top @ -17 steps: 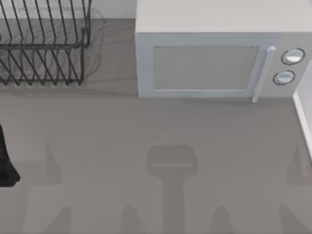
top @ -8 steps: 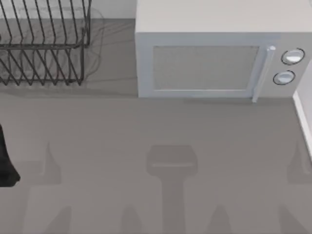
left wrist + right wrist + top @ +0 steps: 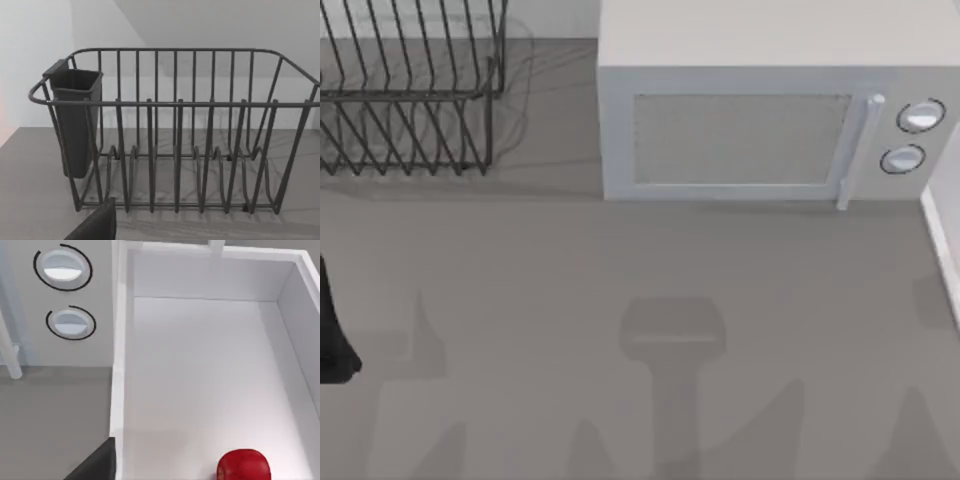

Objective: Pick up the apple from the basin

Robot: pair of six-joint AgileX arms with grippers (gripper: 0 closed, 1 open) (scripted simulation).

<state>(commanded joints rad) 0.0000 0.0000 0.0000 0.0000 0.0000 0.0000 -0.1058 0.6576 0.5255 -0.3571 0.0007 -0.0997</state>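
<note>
The apple [image 3: 244, 466] is small, glossy and bright red, and it lies on the floor of the white basin [image 3: 119, 365] in the right wrist view. A dark part of my right gripper [image 3: 95, 463] shows above the grey table just outside the basin's wall, apart from the apple. In the top view the basin's rim [image 3: 942, 245] runs along the right edge. My left arm [image 3: 332, 335] stays at the table's left edge. A dark part of the left gripper [image 3: 96, 225] faces the wire dish rack [image 3: 175, 130].
A white microwave [image 3: 760, 110] with two round knobs [image 3: 62, 270] stands at the back, right beside the basin. The dish rack [image 3: 410, 90] with a dark cutlery holder [image 3: 75, 120] sits at the back left. Grey tabletop [image 3: 620, 260] stretches in front of them.
The arm shadows on the right part of the table have shifted and changed shape. The left arm, rack and microwave have not moved.
</note>
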